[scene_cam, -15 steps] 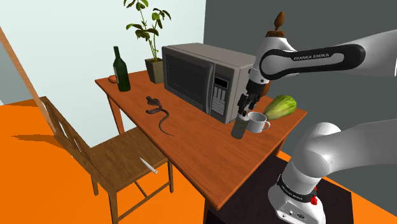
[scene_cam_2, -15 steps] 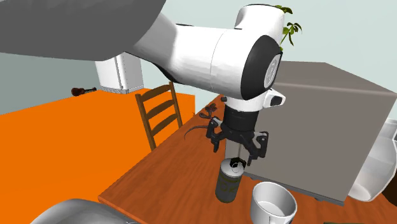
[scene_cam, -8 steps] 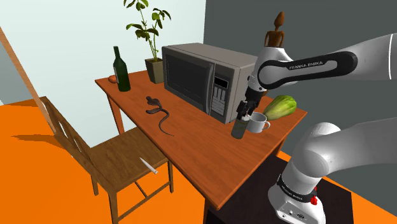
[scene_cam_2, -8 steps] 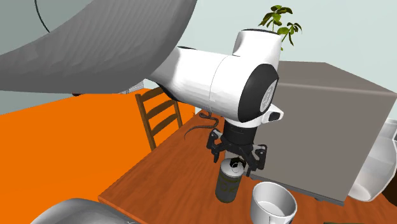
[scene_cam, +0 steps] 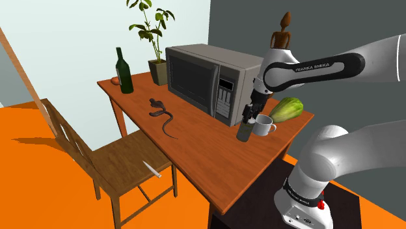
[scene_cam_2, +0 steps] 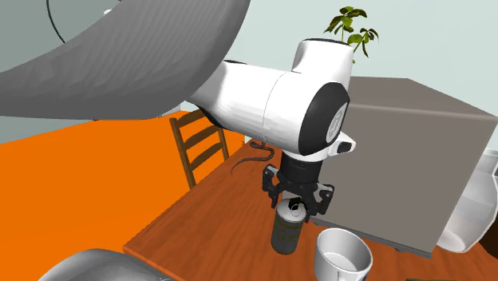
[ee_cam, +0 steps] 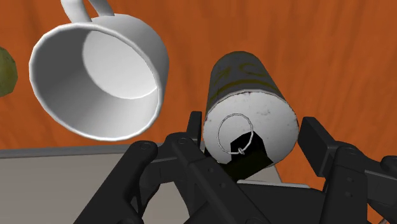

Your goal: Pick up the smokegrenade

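Observation:
The smoke grenade [scene_cam: 245, 130] is a dull olive can with a worn white top and a pull ring, standing upright on the wooden table [scene_cam: 195, 153] in front of the microwave. My gripper [scene_cam: 249, 118] has come down over its top. In the wrist view the grenade [ee_cam: 251, 102] sits between my fingers: the gripper [ee_cam: 254, 132] is open, one finger [ee_cam: 193, 130] is against the can's side, and the other finger [ee_cam: 316, 135] stands slightly off it. From the second exterior view the gripper [scene_cam_2: 297, 209] straddles the top of the grenade [scene_cam_2: 287, 233].
A white mug [scene_cam: 263, 125] stands right beside the grenade, seen as the mug [ee_cam: 95, 83] in the wrist view. The microwave [scene_cam: 208, 78] rises just behind. A green cabbage [scene_cam: 286, 109], a dark bottle [scene_cam: 123, 71], a toy snake [scene_cam: 161, 118] and a potted plant [scene_cam: 155, 39] share the table; a chair [scene_cam: 104, 156] stands beside it.
My gripper has dropped from above the grenade down around its top, and the fingers have drawn closer together. The grenade and the mug have not moved.

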Robot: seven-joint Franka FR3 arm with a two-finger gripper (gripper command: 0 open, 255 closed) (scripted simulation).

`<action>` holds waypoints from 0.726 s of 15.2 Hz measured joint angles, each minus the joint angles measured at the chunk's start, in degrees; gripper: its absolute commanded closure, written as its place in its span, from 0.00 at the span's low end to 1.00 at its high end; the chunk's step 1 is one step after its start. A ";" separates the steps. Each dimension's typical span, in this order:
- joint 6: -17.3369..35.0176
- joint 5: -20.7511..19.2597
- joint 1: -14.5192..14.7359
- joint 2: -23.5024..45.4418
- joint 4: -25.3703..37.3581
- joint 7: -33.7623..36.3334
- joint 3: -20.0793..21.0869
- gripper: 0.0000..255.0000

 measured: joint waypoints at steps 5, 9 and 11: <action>-1.10 0.13 0.07 -0.38 0.69 0.18 0.26 1.00; -4.56 0.49 0.23 -1.46 3.10 0.50 0.85 1.00; -6.03 0.66 0.36 -1.40 4.64 0.54 0.99 1.00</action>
